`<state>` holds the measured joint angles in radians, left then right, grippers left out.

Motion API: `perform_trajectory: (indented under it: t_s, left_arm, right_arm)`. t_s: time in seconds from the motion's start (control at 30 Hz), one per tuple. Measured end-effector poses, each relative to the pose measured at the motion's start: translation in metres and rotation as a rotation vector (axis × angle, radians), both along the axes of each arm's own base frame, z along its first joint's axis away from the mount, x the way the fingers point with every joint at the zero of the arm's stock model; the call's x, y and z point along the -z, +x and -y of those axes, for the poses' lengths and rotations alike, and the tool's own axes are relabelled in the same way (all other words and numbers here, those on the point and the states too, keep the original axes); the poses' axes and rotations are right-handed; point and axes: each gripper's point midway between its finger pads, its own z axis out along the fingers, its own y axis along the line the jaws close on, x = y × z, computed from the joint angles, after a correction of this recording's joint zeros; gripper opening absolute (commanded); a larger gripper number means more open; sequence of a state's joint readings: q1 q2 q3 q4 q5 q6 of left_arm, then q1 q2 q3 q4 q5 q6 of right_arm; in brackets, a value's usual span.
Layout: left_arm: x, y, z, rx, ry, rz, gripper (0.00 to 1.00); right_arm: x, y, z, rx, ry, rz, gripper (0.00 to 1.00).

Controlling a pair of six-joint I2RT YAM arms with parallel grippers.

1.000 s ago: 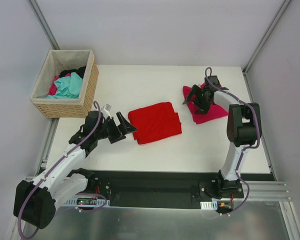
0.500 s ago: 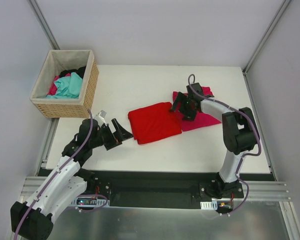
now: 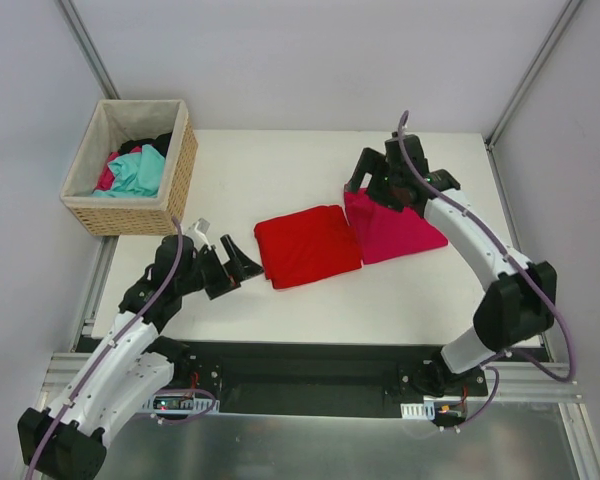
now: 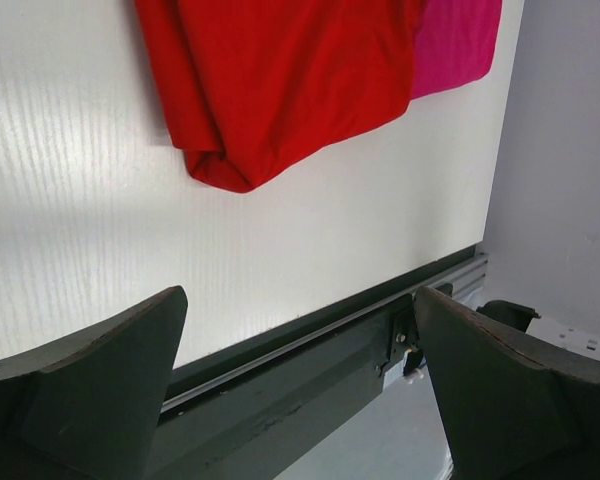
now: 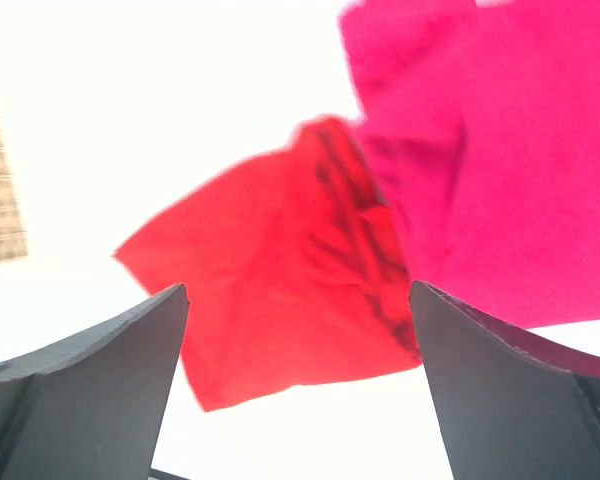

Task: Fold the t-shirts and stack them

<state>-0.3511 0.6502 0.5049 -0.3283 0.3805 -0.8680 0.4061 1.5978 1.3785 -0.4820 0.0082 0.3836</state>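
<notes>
The red t-shirt (image 3: 308,246) lies folded to a rough square near the middle of the table (image 3: 280,165), turned a little so its corners point off-axis. The pink t-shirt (image 3: 392,228) lies flat just to its right and slightly farther back. Their edges meet along the red one's right side, but I can't tell whether either overlaps the other. They are side by side, not stacked.

My left gripper (image 3: 242,272) sits just left of the red shirt, level with its near-left corner and close to the cloth without touching it. Its jaws are spread wide with nothing between them. Through the left wrist camera I see the red t-shirt (image 4: 280,80) ahead across bare table. Its rounded folded corner is nearest me, and a strip of the pink t-shirt (image 4: 458,40) shows beyond it. The two dark fingers (image 4: 90,390) frame the bottom of the view.

My right gripper (image 3: 378,190) hangs over the far-left corner of the pink shirt, next to where the two shirts meet. Its jaws are also wide apart and carry nothing. The right wrist camera looks down past its fingers (image 5: 510,390) at both garments. The red t-shirt (image 5: 280,290) is in the middle and the pink t-shirt (image 5: 500,180) is to the right. Both look well below the fingertips.

Off the table's far-left corner stands a wicker basket (image 3: 120,215), with teal cloth (image 3: 140,172) and other garments bundled inside.
</notes>
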Motion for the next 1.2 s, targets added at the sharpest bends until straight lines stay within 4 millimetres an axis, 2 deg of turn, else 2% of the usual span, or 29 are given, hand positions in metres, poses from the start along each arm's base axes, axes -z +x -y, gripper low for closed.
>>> perform_trajectory:
  t_s: [0.07, 0.13, 0.23, 0.4, 0.6, 0.73, 0.8, 0.97, 1.2]
  left_arm:
    - [-0.008, 0.006, 0.002, 0.002, 0.002, 0.005, 0.98]
    - [-0.013, 0.015, 0.006, 0.005, 0.002, 0.009, 0.98]
    - [-0.017, 0.034, 0.014, 0.012, -0.009, 0.021, 0.98]
    - [0.001, 0.061, 0.044, 0.061, -0.054, 0.007, 0.97]
    - [0.037, 0.069, 0.096, 0.161, -0.133, -0.04, 0.95]
    - [0.052, 0.076, 0.115, 0.177, -0.176, -0.052, 0.95]
    - [0.06, 0.077, 0.118, 0.173, -0.184, -0.063, 0.94]
    - [0.082, 0.068, 0.111, 0.146, -0.182, -0.094, 0.94]
    - [0.092, 0.054, 0.091, 0.079, -0.145, -0.099, 0.94]
  right_arm:
    - [-0.032, -0.003, -0.003, -0.014, 0.014, 0.077, 0.97]
    - [-0.056, -0.01, -0.006, -0.032, 0.023, 0.134, 0.97]
    - [-0.07, -0.022, -0.009, -0.058, 0.019, 0.166, 0.97]
    - [-0.064, -0.033, -0.004, -0.075, -0.016, 0.158, 0.97]
    - [-0.052, -0.042, 0.008, -0.074, -0.072, 0.142, 0.97]
    - [-0.046, -0.044, 0.012, -0.082, -0.098, 0.134, 0.96]
    - [-0.044, -0.044, 0.013, -0.083, -0.104, 0.129, 0.97]
    - [-0.043, -0.043, 0.017, -0.086, -0.117, 0.129, 0.97]
    - [-0.042, -0.045, 0.019, -0.084, -0.12, 0.124, 0.97]
